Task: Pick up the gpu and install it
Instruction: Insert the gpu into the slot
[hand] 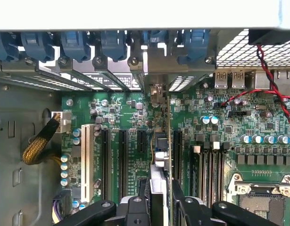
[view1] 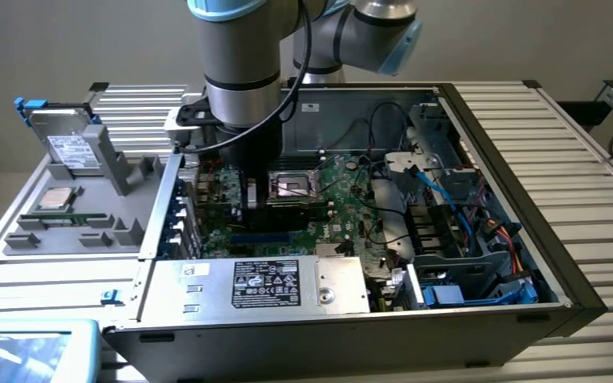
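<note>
The gpu (hand: 157, 172) is seen edge-on in the wrist view, a thin upright card between the black fingers (hand: 135, 209). Its silver end bracket (hand: 153, 66) stands against the case's rear slot openings. My gripper (hand: 160, 209) is shut on the card, holding it upright over the black expansion slots (hand: 141, 143) of the green motherboard (hand: 258, 122). Whether the card's edge sits in a slot cannot be told. In the exterior view my gripper (view1: 249, 203) is down inside the open computer case (view1: 562, 295), just to the left of the CPU socket (view1: 293, 187), with the gpu (view1: 250, 191) as a pale sliver in it.
A grey parts tray (view1: 125, 231) at the exterior view's left holds a hard drive (view1: 67, 148), a CPU chip (view1: 53, 199) and a RAM stick (view1: 73, 216). The power supply (view1: 274, 283) lies along the case's near side. Cables and drive bays (view1: 466, 231) crowd its right side. Blue latches (hand: 74, 44) line the rear slots.
</note>
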Available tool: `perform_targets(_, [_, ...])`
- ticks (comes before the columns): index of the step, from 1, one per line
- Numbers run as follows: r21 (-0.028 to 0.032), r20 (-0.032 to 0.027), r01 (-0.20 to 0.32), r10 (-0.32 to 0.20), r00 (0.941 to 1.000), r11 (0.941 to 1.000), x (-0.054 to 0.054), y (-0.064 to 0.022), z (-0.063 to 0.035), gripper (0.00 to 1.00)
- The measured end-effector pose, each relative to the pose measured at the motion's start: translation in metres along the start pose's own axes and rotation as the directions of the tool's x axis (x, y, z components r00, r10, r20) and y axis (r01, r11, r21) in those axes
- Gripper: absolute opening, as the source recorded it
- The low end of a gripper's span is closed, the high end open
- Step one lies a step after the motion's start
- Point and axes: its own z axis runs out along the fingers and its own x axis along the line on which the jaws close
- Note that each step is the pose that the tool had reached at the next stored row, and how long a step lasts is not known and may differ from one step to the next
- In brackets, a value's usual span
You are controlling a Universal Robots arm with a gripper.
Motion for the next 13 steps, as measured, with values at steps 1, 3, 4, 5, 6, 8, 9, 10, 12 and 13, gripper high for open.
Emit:
perform_targets(1, [0.0001, 0.0001, 0.0, 0.0, 1.0, 1.0, 0.0, 0.0, 0.0, 0.29])
perform_targets(3, [0.0005, -0.0006, 0.0, 0.0, 1.0, 1.0, -0.0007, 0.0001, 0.0002, 0.29])
perform_targets(4, [0.0005, -0.0007, 0.0, 0.0, 1.0, 1.0, -0.0007, 0.0001, 0.0002, 0.29])
perform_targets(5, [0.0004, -0.001, 0.0, 0.0, 1.0, 1.0, -0.0007, 0.0, 0.0001, 0.29])
perform_targets(6, [0.0003, -0.0016, 0.0, 0.0, 1.0, 1.0, -0.0006, 0.0, 0.0, 0.29])
perform_targets(8, [0.0004, -0.0036, 0.0, 0.0, 1.0, 1.0, -0.0007, 0.0001, 0.0001, 0.29])
perform_targets(9, [0.0004, -0.0052, 0.0, 0.0, 1.0, 1.0, -0.0007, 0.0001, 0.0001, 0.29])
perform_targets(10, [0.0003, -0.0064, 0.0, 0.0, 1.0, 1.0, -0.0007, 0.0002, 0.0001, 0.29])
perform_targets(12, [0.0002, -0.0072, 0.0, 0.0, 1.0, 1.0, -0.0007, 0.0002, 0.0001, 0.29])
perform_targets(13, [0.0002, -0.0072, 0.0, 0.0, 1.0, 1.0, -0.0007, 0.0002, 0.0002, 0.29])
